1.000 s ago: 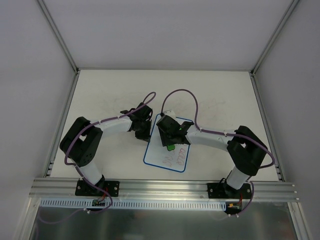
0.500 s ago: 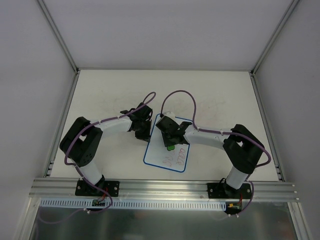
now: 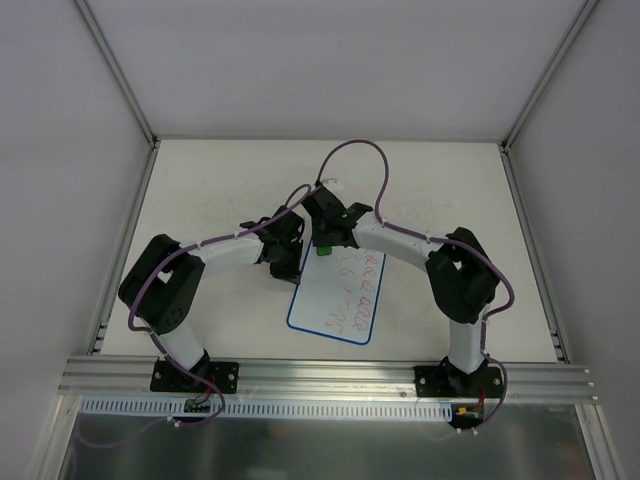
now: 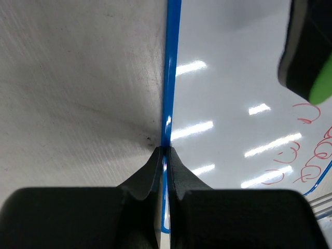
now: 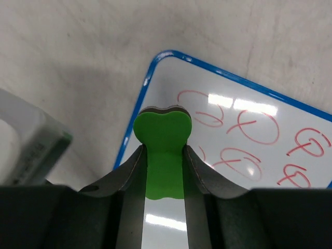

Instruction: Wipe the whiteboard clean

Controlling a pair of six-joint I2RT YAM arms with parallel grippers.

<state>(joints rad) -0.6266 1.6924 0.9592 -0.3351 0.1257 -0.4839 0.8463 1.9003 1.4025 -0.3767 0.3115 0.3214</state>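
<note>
The whiteboard (image 3: 325, 300) lies flat on the table, blue-rimmed, with rows of red scribbles (image 3: 362, 285) on its right half. My left gripper (image 3: 292, 268) is shut on the board's left rim (image 4: 168, 104), fingertips either side of the blue edge. My right gripper (image 3: 325, 245) is shut on the green bone-shaped eraser (image 5: 162, 140), its head sticking out past the fingertips over the board's far left corner (image 5: 155, 65). I cannot tell whether the eraser touches the board. Red loops (image 5: 249, 127) lie just to its right. The eraser (image 4: 321, 85) also shows in the left wrist view.
Both arms bend inward over the table's middle, purple cables arching above them. White side walls and aluminium rails (image 3: 330, 375) bound the table. Part of the left arm (image 5: 31, 145) shows at the left of the right wrist view.
My right gripper closed on the eraser at the board's middle and carried it up to the board's far left corner, uncovering the scribbles. The left gripper has kept its hold on the rim.
</note>
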